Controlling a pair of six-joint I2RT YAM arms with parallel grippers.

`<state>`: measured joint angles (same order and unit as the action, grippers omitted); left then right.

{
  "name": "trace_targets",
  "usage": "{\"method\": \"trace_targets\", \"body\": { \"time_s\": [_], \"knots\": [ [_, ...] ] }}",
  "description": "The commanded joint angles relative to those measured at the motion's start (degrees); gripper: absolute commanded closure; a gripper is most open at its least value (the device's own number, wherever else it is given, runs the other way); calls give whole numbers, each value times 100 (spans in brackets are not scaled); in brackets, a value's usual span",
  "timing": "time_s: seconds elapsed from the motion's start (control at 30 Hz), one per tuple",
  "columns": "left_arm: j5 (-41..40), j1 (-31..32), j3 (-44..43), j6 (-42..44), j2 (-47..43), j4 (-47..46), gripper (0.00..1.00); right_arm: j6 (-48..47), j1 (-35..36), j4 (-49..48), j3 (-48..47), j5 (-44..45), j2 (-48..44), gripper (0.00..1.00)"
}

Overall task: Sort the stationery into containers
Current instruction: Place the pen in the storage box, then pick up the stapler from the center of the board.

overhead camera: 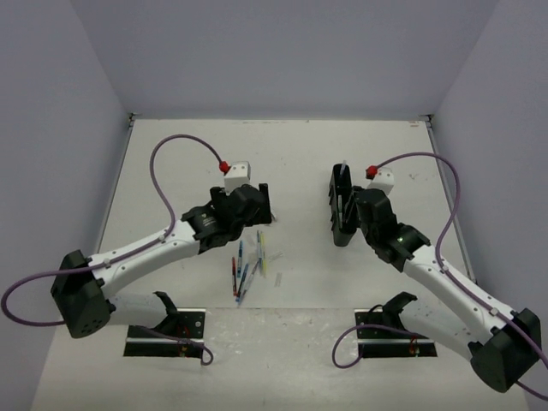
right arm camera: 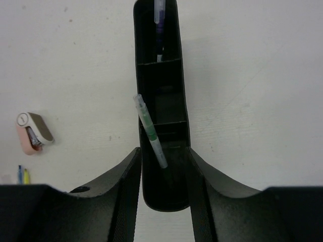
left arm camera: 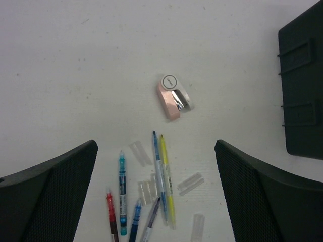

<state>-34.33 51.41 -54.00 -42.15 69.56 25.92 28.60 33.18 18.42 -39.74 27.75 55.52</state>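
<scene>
Left pincer (left arm camera: 155,151) wide open, empty, above loose pens (left arm camera: 159,176): likely light, stiff, slick, prone to roll; grip mid-barrel. Right pincer (right arm camera: 164,156) parted, green pen (right arm camera: 150,132) loose in organiser tray (right arm camera: 171,106).

Soft, even light is falling from overhead, and the white table (overhead camera: 291,154) is glowing brightly without glare. The pens (left arm camera: 159,176) are casting only faint shadows. The tray (right arm camera: 171,101) interior is sinking into near-black. The pink piece (left arm camera: 171,98) is catching a small glint on its metal.
</scene>
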Motion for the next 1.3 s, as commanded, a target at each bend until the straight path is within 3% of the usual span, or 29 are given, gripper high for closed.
{"method": "trace_targets", "body": {
  "time_s": [0.0,0.17,0.23,0.37,0.5,0.57,0.8,0.97,1.13,1.27],
  "knots": [
    [-166,-113,-1030,-1035,1344,775,0,-51,-22,377,-619,-74,-635,55],
    [-299,-121,-2752,-1869,3555,1892,2,-180,-22,818,-916,-264,-894,45],
    [-346,-121,-3183,-2064,3986,2127,4,-225,-25,900,-939,-433,-942,44],
    [-341,-175,-3477,-2379,4618,2332,13,-276,-22,986,-889,-656,-1059,43],
    [-338,-205,-3222,-2515,4639,2212,18,-317,-22,988,-838,-808,-1126,43],
    [-215,-272,-2920,-2430,4598,1850,22,-320,-22,924,-834,-925,-1128,43],
    [94,-418,-2426,-1863,4597,844,52,-320,-22,779,-970,-1301,-944,44],
    [318,-444,-2347,-1280,4579,404,98,-337,-22,641,-963,-1480,-908,44],
    [570,-384,-1656,151,3908,-912,100,-195,-41,496,-1063,-2235,-758,43],
    [1753,-365,234,1842,1983,-3933,100,296,-319,460,-1644,-3409,-318,27]
  ]
}}
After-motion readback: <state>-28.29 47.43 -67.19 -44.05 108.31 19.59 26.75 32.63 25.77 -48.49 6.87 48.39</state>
